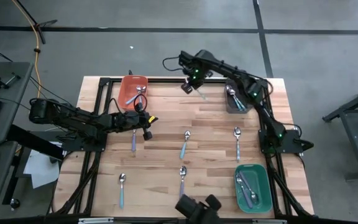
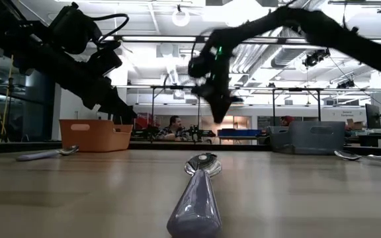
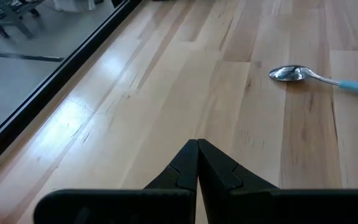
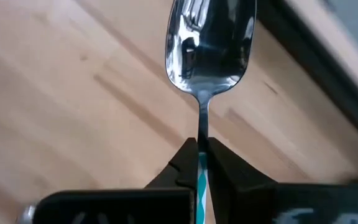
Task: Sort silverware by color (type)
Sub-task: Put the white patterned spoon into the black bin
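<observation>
The right gripper (image 1: pixel 194 84) is hanging over the upper centre of the high view, between the orange bin (image 1: pixel 133 91) at upper left and the grey bin (image 1: pixel 236 99) at upper right, and it is pinching a teal-handled spoon (image 4: pixel 207 46) by the thin neck just below the bowl, with the bowl jutting out past the fingertips above bare wood. That narrow hold is the main risk, as I judge it: the heavy bowl is sitting far out from the pads, so a quick swing could be making the spoon pivot or slide free and drop onto the table (image 1: pixel 166 155) rather than into a bin. A release too near a bin's rim could also be leaving the handle propped on the edge. The left gripper (image 1: pixel 146 126) is waiting at the left middle of the high view, just below the orange bin, its fingers pressed together on nothing. Several spoons are lying loose and well apart: a purple-handled one (image 1: pixel 133 140) just beside the left gripper, one at centre (image 1: pixel 184 144), one at right (image 1: pixel 237 140) and two along the lower edge (image 1: pixel 122 188). The green bin (image 1: pixel 253 187) at lower right is already holding a few. Nothing on the table is blocking the way to the grey bin, though the right arm's own elbow is crossing above it.
</observation>
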